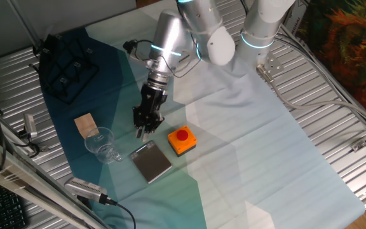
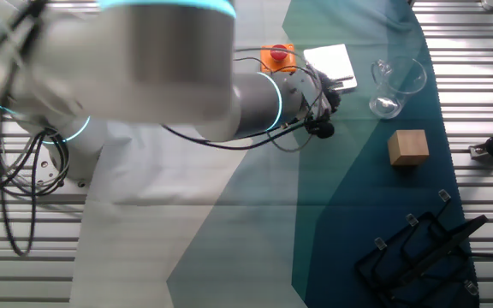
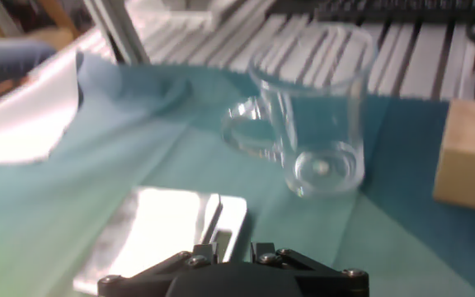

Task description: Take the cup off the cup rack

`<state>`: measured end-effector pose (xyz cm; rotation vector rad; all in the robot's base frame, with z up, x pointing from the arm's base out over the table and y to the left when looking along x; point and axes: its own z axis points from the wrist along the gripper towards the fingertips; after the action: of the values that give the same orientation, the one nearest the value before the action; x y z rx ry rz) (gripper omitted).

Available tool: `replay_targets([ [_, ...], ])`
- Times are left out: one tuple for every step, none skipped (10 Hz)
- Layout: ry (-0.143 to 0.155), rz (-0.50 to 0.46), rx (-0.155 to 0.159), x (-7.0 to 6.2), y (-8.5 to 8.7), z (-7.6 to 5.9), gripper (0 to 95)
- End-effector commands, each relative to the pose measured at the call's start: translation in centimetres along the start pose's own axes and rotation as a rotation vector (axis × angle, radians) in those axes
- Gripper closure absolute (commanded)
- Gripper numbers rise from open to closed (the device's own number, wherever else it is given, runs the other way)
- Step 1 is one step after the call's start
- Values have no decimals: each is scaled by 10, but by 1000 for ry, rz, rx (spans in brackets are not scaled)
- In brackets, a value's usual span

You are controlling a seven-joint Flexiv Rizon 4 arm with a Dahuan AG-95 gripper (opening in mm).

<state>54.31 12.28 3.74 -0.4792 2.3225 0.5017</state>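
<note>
The clear glass cup [image 1: 103, 145] stands upright on the teal cloth beside a wooden block [image 1: 86, 125], well apart from the black cup rack [image 1: 65, 67] at the table's far left. The other fixed view shows the cup [image 2: 394, 85] far from the rack [image 2: 418, 252], whose pegs carry nothing. My gripper [image 1: 142, 131] hangs over the cloth, just right of the cup and above the grey plate's edge, its fingertips close together with nothing between them. In the hand view the cup [image 3: 312, 115] is ahead, handle to the left, and the gripper's fingers show at the bottom edge.
A grey metal plate [image 1: 151, 161] lies just below my gripper, with an orange box with a red button [image 1: 182, 140] to its right. The wooden block [image 3: 472, 157] is behind and slightly left of the cup. Metal ribbed table edges and cables border the cloth.
</note>
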Motion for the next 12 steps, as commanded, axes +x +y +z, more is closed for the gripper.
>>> replay_targets([
  [225,-9,111,27,3,2,760],
  [331,2,153,35,4,-3,760],
  [425,10,182,42,5,-8,760],
  [489,15,199,48,5,-12,760],
  [519,21,199,50,6,-17,760],
  [564,42,194,51,9,-30,760],
  [611,60,203,51,10,-41,760],
  [647,93,205,51,10,-51,760],
  [686,132,202,53,9,-62,760],
  [711,152,218,54,8,-67,760],
  [728,153,247,54,8,-71,760],
  [728,154,257,53,10,-74,760],
])
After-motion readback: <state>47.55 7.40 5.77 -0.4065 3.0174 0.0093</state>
